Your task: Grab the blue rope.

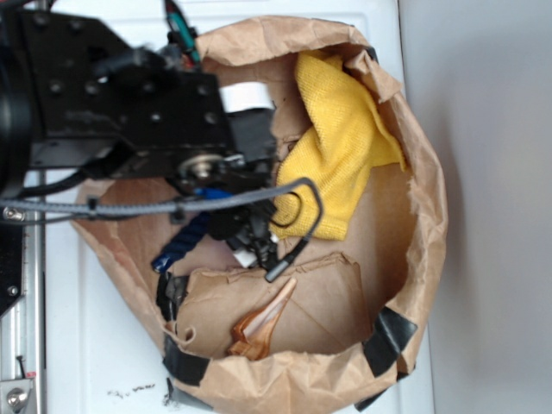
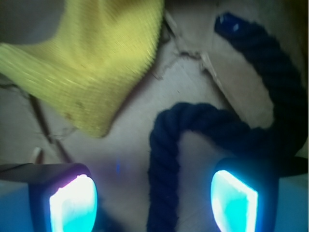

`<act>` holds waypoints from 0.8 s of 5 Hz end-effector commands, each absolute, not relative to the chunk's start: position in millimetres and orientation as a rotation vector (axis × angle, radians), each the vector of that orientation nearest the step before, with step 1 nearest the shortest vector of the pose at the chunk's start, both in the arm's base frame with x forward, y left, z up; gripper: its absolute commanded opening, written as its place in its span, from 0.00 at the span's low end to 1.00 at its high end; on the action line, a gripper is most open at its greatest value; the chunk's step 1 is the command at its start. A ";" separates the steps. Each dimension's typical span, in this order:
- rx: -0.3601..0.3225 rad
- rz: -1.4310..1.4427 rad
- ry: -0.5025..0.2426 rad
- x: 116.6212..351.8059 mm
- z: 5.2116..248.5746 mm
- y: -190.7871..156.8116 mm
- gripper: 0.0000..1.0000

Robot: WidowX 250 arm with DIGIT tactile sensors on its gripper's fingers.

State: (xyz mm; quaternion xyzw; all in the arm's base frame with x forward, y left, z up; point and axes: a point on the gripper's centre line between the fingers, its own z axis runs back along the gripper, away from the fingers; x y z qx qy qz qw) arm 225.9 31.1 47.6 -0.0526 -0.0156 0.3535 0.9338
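Navy blue rope S-curve clear in wrist; ext mostly hidden; pincer open

Paper bag sits on table, mouth open to camera. Inside: cloth at upper right; rope left of centre, part hidden under arm. Wooden utensil lies at bottom of bag, below rope. Gripper is in bag, directly over rope; wrist view: one strand runs betw. fingers, cloth beyond, upper left. Cable crosses bag opening L to R.
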 end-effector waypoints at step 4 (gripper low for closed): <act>-0.066 0.795 -0.154 232.6 20.4 40.7 0.00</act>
